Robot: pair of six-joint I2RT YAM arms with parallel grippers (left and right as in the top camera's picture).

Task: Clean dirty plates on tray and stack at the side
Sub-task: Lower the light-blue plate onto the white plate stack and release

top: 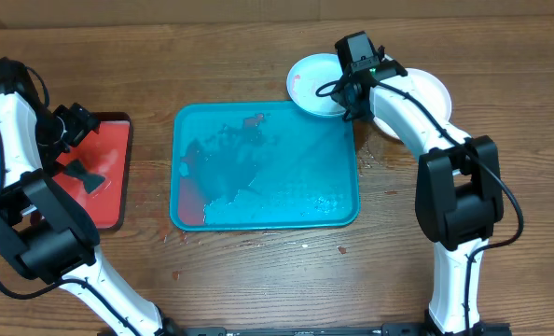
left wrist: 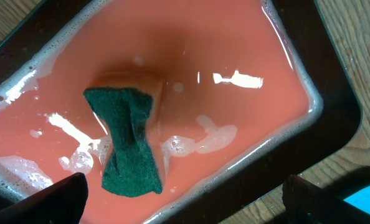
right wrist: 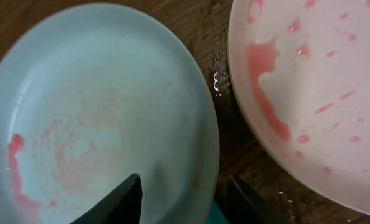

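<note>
The teal tray (top: 180, 168) lies mid-table, wet, with red smears and no plates on it. A light blue plate (top: 310, 82) with faint red smears sits at its far right corner, overlapping the rim; it also shows in the right wrist view (right wrist: 98, 112). A white plate (top: 428, 91) with red smears lies on the table right of it, seen closer in the right wrist view (right wrist: 322, 81). My right gripper (top: 350, 101) (right wrist: 185, 199) is open, its fingers straddling the blue plate's rim. My left gripper (top: 72, 126) (left wrist: 185, 196) is open and empty. No yellow-green plate shows.
A red tray with a dark rim (top: 114, 140) (left wrist: 247, 124) stands at the left, holding soapy pink water and a green sponge (top: 83, 175) (left wrist: 129, 140). My left gripper hovers over it. Drops of water lie on the wood around the teal tray.
</note>
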